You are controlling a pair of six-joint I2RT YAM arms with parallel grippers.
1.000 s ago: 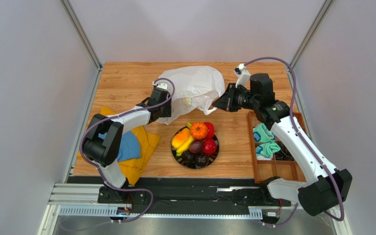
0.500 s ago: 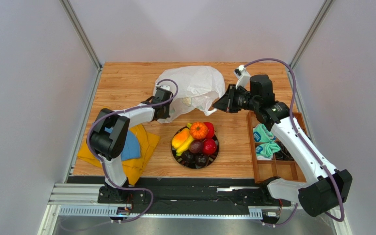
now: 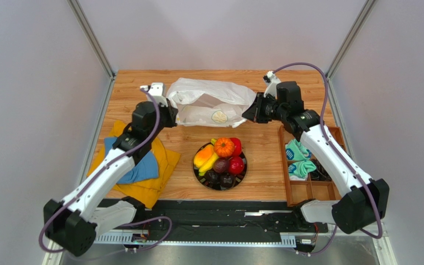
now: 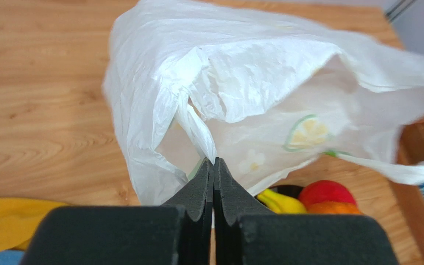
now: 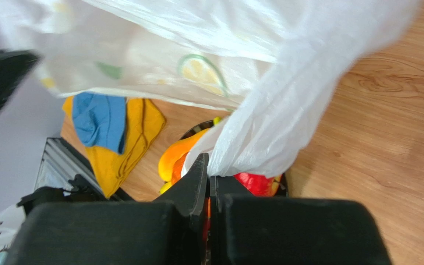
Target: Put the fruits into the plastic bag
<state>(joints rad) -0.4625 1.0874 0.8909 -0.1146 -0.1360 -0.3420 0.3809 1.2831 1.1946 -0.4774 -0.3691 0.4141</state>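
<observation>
bag (image 3: 211,105) near the table's (image 3: 142,88) far edge, pulled wide between both grippers. left gripper (image 4: 213,165) pinched tight on the bag's left end, fingers together with only film between. right gripper (image 5: 208,168) likewise clamped on the right end. just nearer than the bag, fruits (image 3: 221,157) heaped on a plate (image 3: 239,178), mid-table. cloths (image 3: 142,168) by the left edge, tray (image 3: 308,190) by the right.

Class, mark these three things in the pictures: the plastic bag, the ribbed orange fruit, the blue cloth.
plastic bag (image 3: 211,102), top view, middle of its crinkled side.
ribbed orange fruit (image 3: 224,147), top view, centre of its top.
blue cloth (image 3: 141,169), top view, its uncovered right half.
</observation>
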